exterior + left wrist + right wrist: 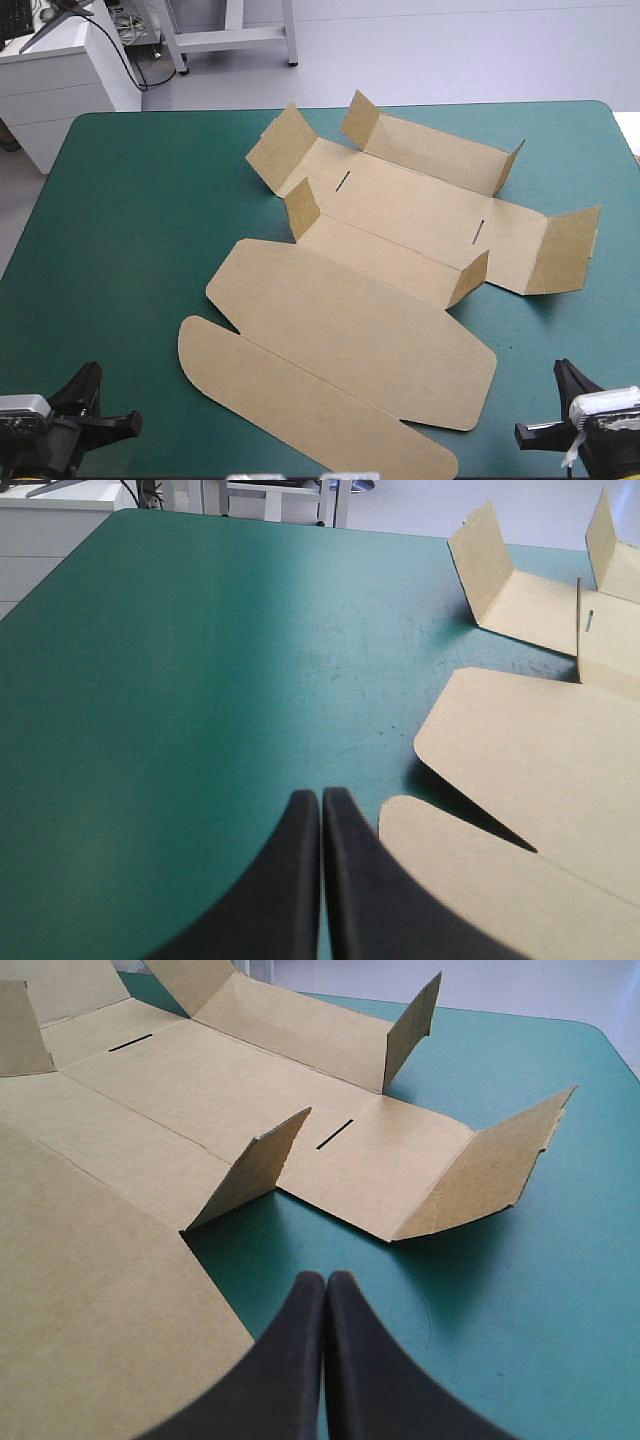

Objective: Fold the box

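Box (400,250) lies as a cut brown sheet on the teal-green cover (140,220), mid-table. Its panels are stacked from the far edge toward the near left, and each panel's long axis slants from far left to near right. In the high view, the short walls and tabs around the far tray part stand partly raised, while the lid panel (350,335) and the rounded tuck flap (300,400) lie flat. The left gripper (95,405) and right gripper (560,405) sit at the near corners, both off the board. In the left wrist view, the left gripper (321,810) has its black fingers pressed together in one arch, holding nothing. The tuck flap (480,890) lies just beside it to the right. In the right wrist view, the right gripper (326,1290) is likewise closed and empty. A raised corner tab (250,1170) stands ahead of it, and the right end flap (490,1170) is farther off to the right. I judge the right arm nearer both the flat lid and the tray walls.
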Controlling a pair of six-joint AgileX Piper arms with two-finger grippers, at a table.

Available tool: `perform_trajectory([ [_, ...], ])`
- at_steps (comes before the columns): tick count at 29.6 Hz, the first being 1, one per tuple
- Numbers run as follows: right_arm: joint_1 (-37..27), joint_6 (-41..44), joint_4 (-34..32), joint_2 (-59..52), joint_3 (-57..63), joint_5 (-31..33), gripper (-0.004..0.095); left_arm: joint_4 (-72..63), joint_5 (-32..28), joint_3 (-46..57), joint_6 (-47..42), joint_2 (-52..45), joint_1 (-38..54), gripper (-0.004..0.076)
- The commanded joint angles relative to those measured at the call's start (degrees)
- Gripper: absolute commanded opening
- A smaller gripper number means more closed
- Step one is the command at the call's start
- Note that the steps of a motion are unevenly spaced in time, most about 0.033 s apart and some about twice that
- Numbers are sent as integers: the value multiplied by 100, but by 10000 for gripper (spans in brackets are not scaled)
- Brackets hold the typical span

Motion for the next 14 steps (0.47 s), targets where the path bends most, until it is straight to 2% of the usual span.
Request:
perform_trajectory([
  [1, -18, -2, 4, -121, -155, -443, -19, -37, -457, -123, -33, -2, -26, -8],
  [14, -18, -2, 4, -121, -155, -443, 0, -37, -457, -123, -33, -2, -26, -8],
])
